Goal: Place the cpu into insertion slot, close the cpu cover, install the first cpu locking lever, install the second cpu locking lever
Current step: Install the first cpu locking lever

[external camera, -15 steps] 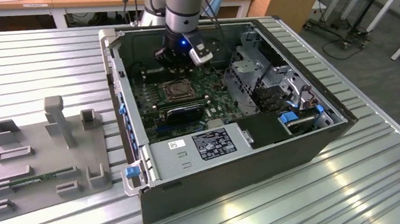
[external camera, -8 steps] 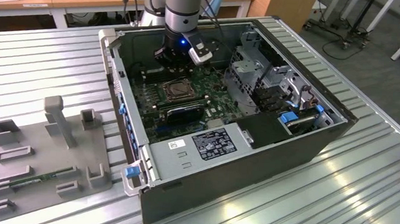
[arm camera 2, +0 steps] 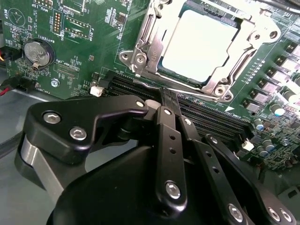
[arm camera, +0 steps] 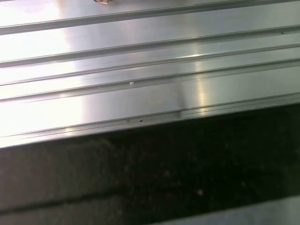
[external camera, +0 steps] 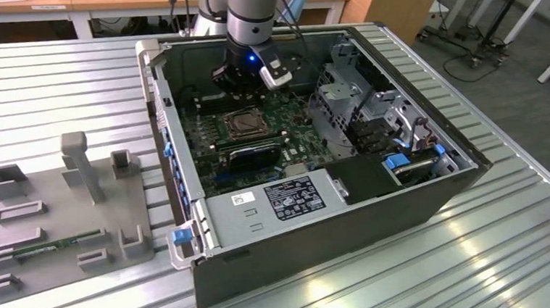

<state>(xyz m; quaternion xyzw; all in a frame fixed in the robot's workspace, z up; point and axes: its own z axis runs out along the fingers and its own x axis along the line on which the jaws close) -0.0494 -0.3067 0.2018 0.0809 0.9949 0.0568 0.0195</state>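
In the second wrist view the cpu (arm camera 2: 199,47) lies flat in the insertion slot (arm camera 2: 213,79), its pale metal top showing through the window of the cpu cover (arm camera 2: 149,44). The silver cover frame lies down around the chip. A thin metal locking lever (arm camera 2: 197,92) runs along the socket edge nearest the fingers. My gripper (arm camera 2: 165,92) has its black fingers (arm camera 2: 169,136) pressed together, tips right at that edge of the socket and the lever. In the exterior view the gripper (external camera: 247,94) hangs inside the open computer case, just behind the socket (external camera: 243,125).
Long black memory slots (arm camera 2: 211,117) lie under the fingers, and a coin battery (arm camera 2: 36,52) sits on the green board. The case walls (external camera: 166,128), drive cage (external camera: 351,101) and power supply (external camera: 287,195) hem in the board. A grey fixture plate (external camera: 62,212) lies at the exterior view's left.
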